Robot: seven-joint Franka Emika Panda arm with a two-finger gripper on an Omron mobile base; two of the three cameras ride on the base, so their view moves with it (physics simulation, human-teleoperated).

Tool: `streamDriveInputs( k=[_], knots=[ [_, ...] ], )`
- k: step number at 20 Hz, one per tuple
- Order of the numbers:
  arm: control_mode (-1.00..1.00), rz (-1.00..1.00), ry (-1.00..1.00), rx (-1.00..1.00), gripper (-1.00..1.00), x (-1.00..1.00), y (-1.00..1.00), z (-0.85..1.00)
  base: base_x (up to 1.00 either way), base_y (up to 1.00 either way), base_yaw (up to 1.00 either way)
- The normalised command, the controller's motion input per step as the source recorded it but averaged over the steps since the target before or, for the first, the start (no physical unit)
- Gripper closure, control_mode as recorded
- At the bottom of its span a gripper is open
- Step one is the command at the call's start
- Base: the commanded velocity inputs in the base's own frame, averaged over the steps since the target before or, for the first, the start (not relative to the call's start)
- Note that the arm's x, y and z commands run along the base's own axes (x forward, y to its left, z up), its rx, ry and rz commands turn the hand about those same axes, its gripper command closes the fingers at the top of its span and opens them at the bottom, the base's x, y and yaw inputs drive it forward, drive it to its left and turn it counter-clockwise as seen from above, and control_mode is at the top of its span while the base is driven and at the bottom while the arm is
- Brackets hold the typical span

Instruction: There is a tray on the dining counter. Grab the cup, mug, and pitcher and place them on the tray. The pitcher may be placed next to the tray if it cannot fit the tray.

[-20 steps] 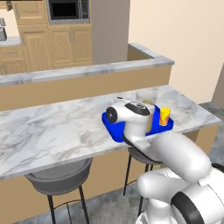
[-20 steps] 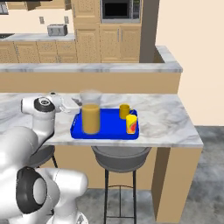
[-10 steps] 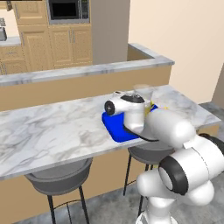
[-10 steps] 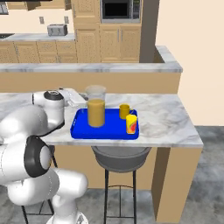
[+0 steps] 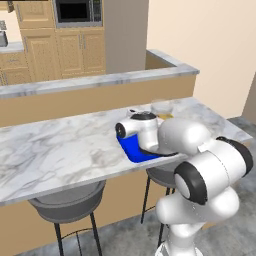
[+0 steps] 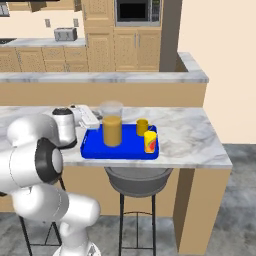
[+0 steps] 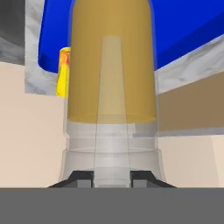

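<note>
Hand view: jaws grip pitcher (image 7: pixel 113 87); right base: mug (image 6: pixel 142 126) on tray (image 6: pixel 95 149).

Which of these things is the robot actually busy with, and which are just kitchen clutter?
Part of the job:
- blue tray
- pitcher of juice, above the tray, with the end effector closed on it
- cup, on the tray
- mug, on the tray
- dining counter

Just there:
- stool
- microwave
- toaster

tray (image 6: pixel 92 148) on dining counter (image 6: pixel 190 140) | mug (image 6: pixel 142 126), cup (image 6: pixel 150 141) on tray, pitcher held above it
</note>
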Motion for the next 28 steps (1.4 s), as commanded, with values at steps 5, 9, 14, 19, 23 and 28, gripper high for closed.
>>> streamDriveInputs(
  k=[5,9,14,19,23,28],
  knots=[
    [-1.0,-0.01,0.0,0.0,1.0,0.22,0.0,-0.31,0.0,0.0,0.0],
    [-1.0,0.0,0.0,0.0,1.0,0.04,0.0,-0.08,0.0,0.0,0.0],
    [-1.0,0.0,0.0,0.0,1.0,0.04,0.0,-0.06,0.0,0.0,0.0],
    [-1.0,0.0,0.0,0.0,1.0,0.13,0.0,-0.12,0.0,0.0,0.0],
    [-1.0,0.0,0.0,0.0,1.0,0.13,0.0,-0.15,0.0,0.0,0.0],
    [-1.0,0.0,0.0,0.0,1.0,0.12,0.0,-0.13,0.0,0.0,0.0]
  ],
)
